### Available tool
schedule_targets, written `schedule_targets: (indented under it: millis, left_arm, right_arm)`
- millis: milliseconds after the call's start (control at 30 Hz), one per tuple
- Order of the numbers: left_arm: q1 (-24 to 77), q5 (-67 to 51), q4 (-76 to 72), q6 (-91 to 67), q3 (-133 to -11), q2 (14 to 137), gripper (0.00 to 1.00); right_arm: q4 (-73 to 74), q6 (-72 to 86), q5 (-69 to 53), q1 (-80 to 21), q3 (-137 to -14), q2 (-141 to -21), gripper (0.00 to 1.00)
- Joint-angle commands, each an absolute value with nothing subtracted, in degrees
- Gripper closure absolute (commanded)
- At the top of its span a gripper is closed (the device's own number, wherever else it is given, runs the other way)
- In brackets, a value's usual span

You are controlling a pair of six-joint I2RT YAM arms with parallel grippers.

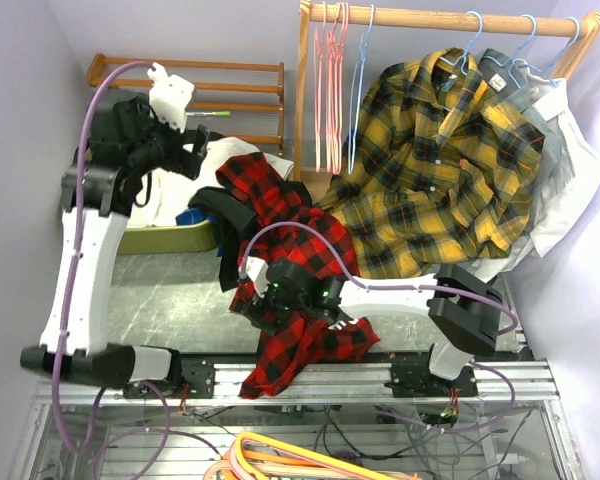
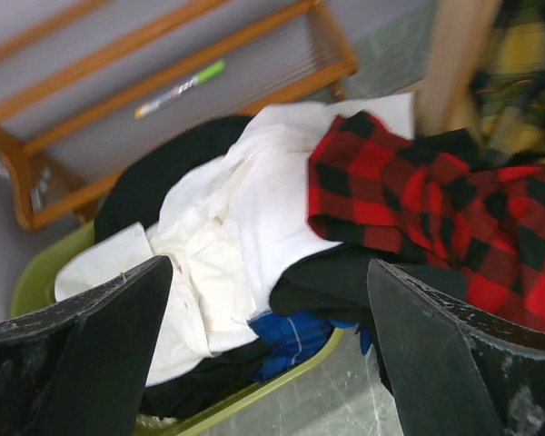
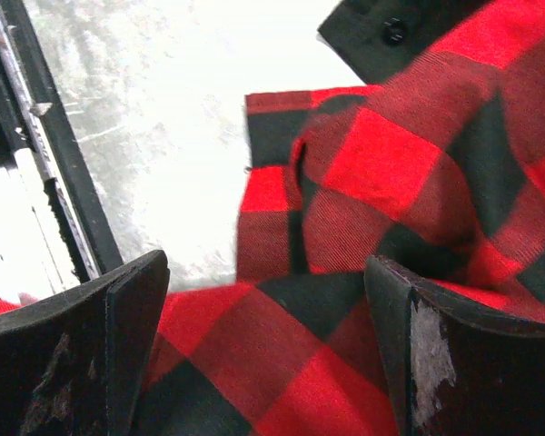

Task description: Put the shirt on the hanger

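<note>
The red-and-black plaid shirt (image 1: 290,235) hangs in a crumpled strip from the basket's right end down under my right arm to the table's front edge. It also shows in the left wrist view (image 2: 436,209) and the right wrist view (image 3: 391,182). My right gripper (image 1: 265,305) is open, low over the table, with shirt fabric lying between its fingers (image 3: 263,263). My left gripper (image 1: 195,150) is open and empty above the basket, left of the shirt (image 2: 268,268). An empty light-blue hanger (image 1: 358,95) hangs on the rail at the back. The shirt's letters and label are hidden.
A yellow-green basket (image 1: 170,240) holds white, black and blue clothes (image 2: 236,227). Pink hangers (image 1: 330,90) hang left of the blue one. A yellow plaid shirt (image 1: 440,160) and a white shirt (image 1: 570,170) hang on the wooden rail (image 1: 450,18). A low wooden rack (image 1: 230,85) stands behind.
</note>
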State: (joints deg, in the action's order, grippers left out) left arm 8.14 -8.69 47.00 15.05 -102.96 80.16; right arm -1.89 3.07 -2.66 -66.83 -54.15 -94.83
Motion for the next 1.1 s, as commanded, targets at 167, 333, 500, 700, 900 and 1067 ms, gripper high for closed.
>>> schedule_targets:
  millis: [167,333,500,700,900,1067]
  left_arm:
    - [7.9,-19.6,51.0,22.9,-95.3,74.0,0.00]
    - [7.9,-22.8,53.4,26.9,-91.9,73.2,0.02]
    - [7.9,-26.1,55.9,31.4,-88.2,72.8,0.04]
    - [8.0,-33.2,62.7,41.6,-85.7,71.7,0.07]
    - [8.7,-34.5,71.5,53.3,-85.9,72.6,0.07]
    - [9.0,-36.4,77.6,67.9,-86.8,73.4,0.08]
  right_arm:
    - [-3.6,2.5,-3.5,-68.5,-60.3,-101.6,0.11]
    - [-2.8,2.8,1.2,-68.5,-60.7,-103.4,0.29]
    - [-0.7,3.0,0.9,-68.4,-61.5,-106.3,0.52]
    - [1.8,3.4,1.2,-68.5,-62.3,-104.3,1.00]
    - [0.0,1.6,-6.2,-67.8,-57.9,-87.5,1.00]
    - [-7.8,6.6,-20.4,-60.1,-47.8,-77.0,1.00]
